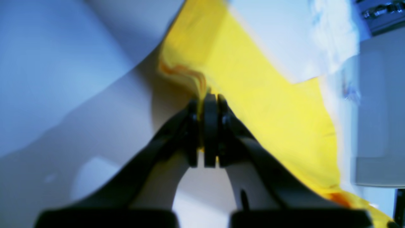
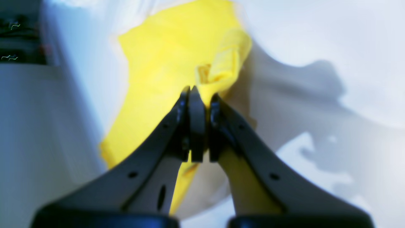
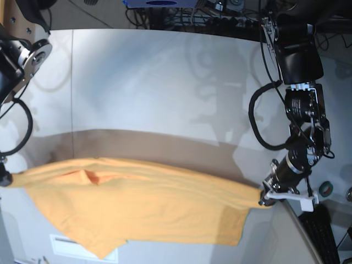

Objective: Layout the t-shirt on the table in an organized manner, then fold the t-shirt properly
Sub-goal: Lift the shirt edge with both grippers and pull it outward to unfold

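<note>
- Left wrist view: the left tool [image 1: 208, 104] is seen clamped on the t-shirt [image 1: 253, 95] edge; no writing can be read.
- Right wrist view: the right tool [image 2: 197, 95] is pinched on bunched cloth.
- Base view: the shirt is shown stretched between both tools above the worktop [image 3: 165, 82].

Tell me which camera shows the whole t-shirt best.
The base view: the t-shirt stretches between both arms above the table, visible nearly edge to edge. The left wrist view shows only a blurred yellow sheet pinched in the left gripper; the right wrist view shows a bunched fold caught by the right gripper.
</note>
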Controlling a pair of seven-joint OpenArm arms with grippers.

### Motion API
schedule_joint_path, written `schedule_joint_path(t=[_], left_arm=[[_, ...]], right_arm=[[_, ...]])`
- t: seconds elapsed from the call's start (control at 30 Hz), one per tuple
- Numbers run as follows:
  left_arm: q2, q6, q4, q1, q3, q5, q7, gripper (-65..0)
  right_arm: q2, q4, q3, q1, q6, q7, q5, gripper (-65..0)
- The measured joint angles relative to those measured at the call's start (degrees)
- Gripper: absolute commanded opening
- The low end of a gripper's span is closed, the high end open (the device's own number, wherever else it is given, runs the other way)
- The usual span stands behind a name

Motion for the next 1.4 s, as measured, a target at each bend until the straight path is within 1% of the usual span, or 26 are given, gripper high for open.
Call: schedule_joint_path(t=[0.07,0.13,0.33,0.43,0.53,0.7,0.8,0.87,0.93,1.17,1.3,1.4], left_arm=[[-0.1,-0.2,2.4,-0.8,-0.1,0.0,0.9,-65.0],[-0.3,-0.2,3.8,0.3,-0.1,0.0,1.3,-65.0],[0.0,0.2,3.8,8.9,-0.3,0.4,2.4,-65.0],[-0.7,-0.1,3.9,11.8,-0.3,0.0,2.3,-65.0],[-1.4,0.2,4.1,15.8,-0.4,0.3,1.4,-65.0],[-1.2,0.0,4.0,22.4,-0.4,0.2,1.4,-65.0],[-1.4,-0.3,4.1,26.0,-0.2,-0.2,-1.9,-65.0],[-1.8,-0.3,4.1,28.7,-0.2,-0.2,-3.8,-65.0],[-2.0,-0.1,4.1,30.9,-0.3,0.1,-4.2,-65.0],[-1.9,-0.7,4.5,37.9,-0.2,-0.2,-8.1,-65.0],[-1.9,-0.2,7.7,41.3,-0.2,-0.1,-10.0,-65.0],[-1.9,-0.4,9.0,41.9,-0.2,0.0,-10.9,-65.0]], right_arm=[[1.0,0.2,-0.1,1.3,0.3,-3.3,0.9,-65.0],[1.7,0.3,0.2,0.6,0.2,-4.1,0.3,-65.0],[1.1,0.1,0.5,-6.9,0.2,-5.9,-0.5,-65.0],[1.2,0.2,0.5,-9.7,0.4,-5.2,0.7,-65.0],[1.3,0.2,0.5,-13.9,0.4,-5.0,0.3,-65.0],[1.2,0.2,0.5,-18.7,0.5,-4.4,0.4,-65.0],[0.9,0.3,0.2,-22.6,0.7,-0.3,1.0,-65.0],[0.2,0.3,0.2,-25.1,0.5,0.7,0.6,-65.0],[-0.5,2.1,0.0,-27.8,0.5,0.7,0.3,-65.0],[-2.1,11.6,-0.1,-34.5,0.7,1.1,1.1,-65.0],[-4.0,13.5,0.2,-38.2,0.7,0.7,0.7,-65.0],[-5.1,14.2,0.3,-39.9,0.6,1.4,0.8,-65.0]])
